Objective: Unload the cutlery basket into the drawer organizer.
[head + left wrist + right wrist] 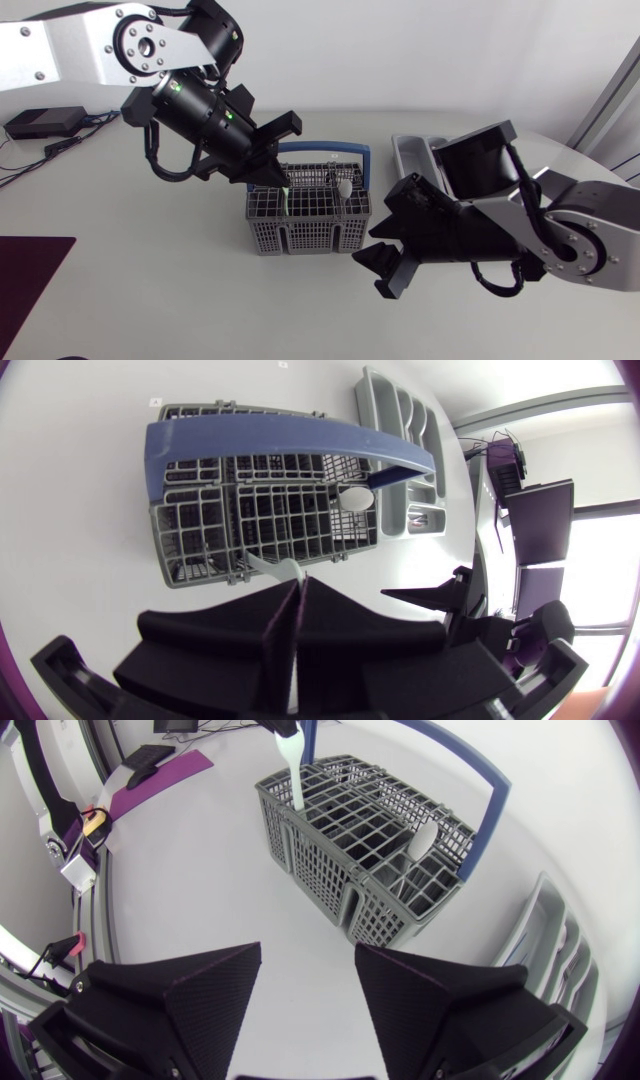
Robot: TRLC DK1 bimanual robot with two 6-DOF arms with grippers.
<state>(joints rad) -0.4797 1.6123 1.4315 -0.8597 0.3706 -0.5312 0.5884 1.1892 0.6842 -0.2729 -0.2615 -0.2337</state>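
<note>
**Left gripper clamped on a utensil in the basket, right gripper wide open beside it**

You have the basket (308, 225) in the middle of the table (150, 280), and everything else is placed from it. Its blue handle (330, 150) arches over it from side to side and passes close by the left gripper (283, 178). A spoon (343, 187) stands bowl-up in a compartment on the basket's right side. The grey organizer (410, 152) lies behind the basket and to its right. From overhead, your right arm covers much of the organizer, so only its near end shows. A dark mat (30, 270) lies well to the basket's left, at the table's edge.

Your left arm comes in from the rear left and slants down to the basket's front left part. There the gripper's fingers (220, 635) are pressed together on the upper end of a pale green utensil (287, 200). The utensil stands upright, with its lower part inside a compartment. The left wrist view shows its pale handle pinched from both sides between the fingers.

Your right arm reaches in from the right and lies low over the table. The right gripper (382, 268) sits just off the basket's front right corner and does not touch it. Its fingers (190, 995) are spread wide with only bare table between them, and it holds nothing. From its wrist camera, the basket stands ahead of the gripper, with the spoon in the nearer end and the utensil in the farther half.
</note>
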